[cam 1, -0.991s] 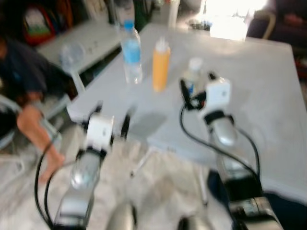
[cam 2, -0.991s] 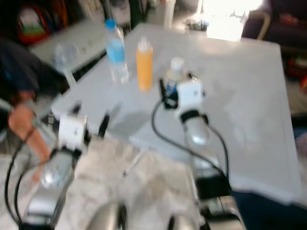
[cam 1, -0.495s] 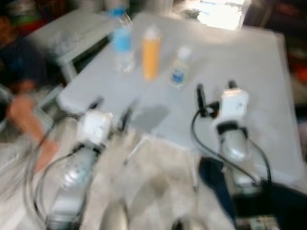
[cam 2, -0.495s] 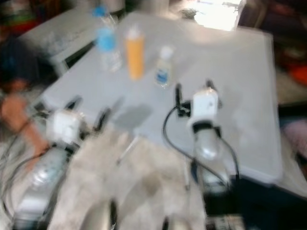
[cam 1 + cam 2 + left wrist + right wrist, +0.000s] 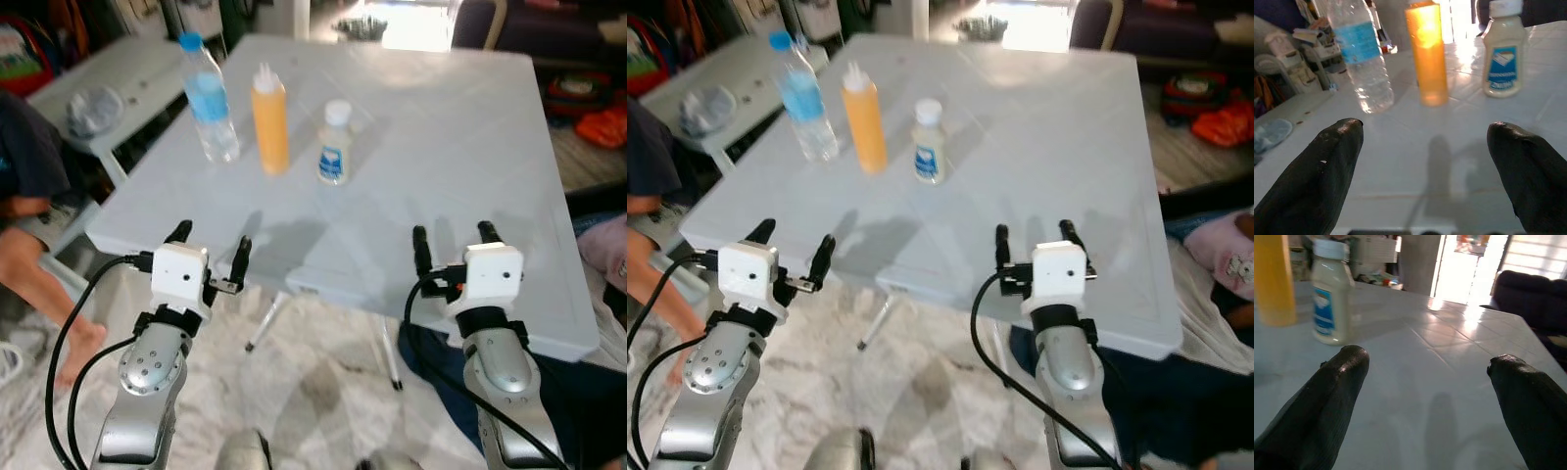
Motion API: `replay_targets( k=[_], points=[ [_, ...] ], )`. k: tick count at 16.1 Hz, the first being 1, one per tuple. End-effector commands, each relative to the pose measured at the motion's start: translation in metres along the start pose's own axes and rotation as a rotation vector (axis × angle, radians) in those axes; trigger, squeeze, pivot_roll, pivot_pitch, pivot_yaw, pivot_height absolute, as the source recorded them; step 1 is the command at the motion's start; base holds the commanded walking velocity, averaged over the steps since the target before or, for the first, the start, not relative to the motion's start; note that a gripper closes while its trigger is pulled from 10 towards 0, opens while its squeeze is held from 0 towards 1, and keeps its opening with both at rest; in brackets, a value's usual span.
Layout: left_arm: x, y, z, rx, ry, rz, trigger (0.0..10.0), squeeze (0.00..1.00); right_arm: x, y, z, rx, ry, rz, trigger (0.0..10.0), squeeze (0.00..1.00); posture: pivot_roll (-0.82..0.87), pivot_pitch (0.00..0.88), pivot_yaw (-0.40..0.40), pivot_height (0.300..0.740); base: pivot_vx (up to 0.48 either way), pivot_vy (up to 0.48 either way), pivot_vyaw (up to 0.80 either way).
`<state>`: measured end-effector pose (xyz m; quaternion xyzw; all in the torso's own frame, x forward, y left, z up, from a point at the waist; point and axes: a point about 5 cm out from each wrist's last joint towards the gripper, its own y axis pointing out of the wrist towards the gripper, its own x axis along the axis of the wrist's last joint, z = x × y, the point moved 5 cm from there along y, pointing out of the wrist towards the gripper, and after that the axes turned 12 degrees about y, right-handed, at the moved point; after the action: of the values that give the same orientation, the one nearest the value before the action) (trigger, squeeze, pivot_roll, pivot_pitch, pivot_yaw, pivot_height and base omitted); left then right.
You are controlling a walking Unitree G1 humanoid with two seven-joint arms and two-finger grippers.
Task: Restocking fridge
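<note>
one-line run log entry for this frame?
phase: pre-grasp | left gripper: open, empty | right gripper: open, empty | table: water bottle, orange bottle, white bottle, all upright

White table [image 5: 460, 137] holds 3 upright bottles [image 5: 269, 122].

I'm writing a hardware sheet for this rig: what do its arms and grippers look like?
Both arms are silver metal with rounded joints, each ending in a white boxy wrist block. The left gripper and right gripper each have two long black fingers. Black cables loop from each wrist block down along the arm.
</note>
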<state>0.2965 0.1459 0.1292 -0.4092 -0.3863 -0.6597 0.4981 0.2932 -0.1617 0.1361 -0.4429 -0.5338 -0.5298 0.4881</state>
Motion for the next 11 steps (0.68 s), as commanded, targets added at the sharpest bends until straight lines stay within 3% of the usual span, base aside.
replay_targets(
  k=[1, 5, 11],
  points=[
    [-0.001, 0.003, 0.002, -0.007, 0.006, -0.005, 10.0, 0.00, 0.009, 0.003, 0.005, 0.043, 0.002, -0.010, 10.0, 0.00, -0.02, 0.000, 0.082, 0.740, 0.262, 0.000, 0.00],
    [-0.009, 0.007, 0.002, -0.011, 0.009, 0.001, 10.0, 0.00, 0.004, -0.001, 0.001, 0.081, 0.007, 0.029, 10.0, 0.00, -0.02, 0.000, 0.072, 0.740, 0.280, 0.000, 0.00],
    [-0.015, 0.010, 0.007, 0.039, 0.028, 0.002, 10.0, 0.00, -0.007, 0.013, 0.007, 0.031, 0.020, 0.027, 10.0, 0.00, -0.02, 0.000, 0.030, 0.740, 0.377, 0.000, 0.00]
  ],
)
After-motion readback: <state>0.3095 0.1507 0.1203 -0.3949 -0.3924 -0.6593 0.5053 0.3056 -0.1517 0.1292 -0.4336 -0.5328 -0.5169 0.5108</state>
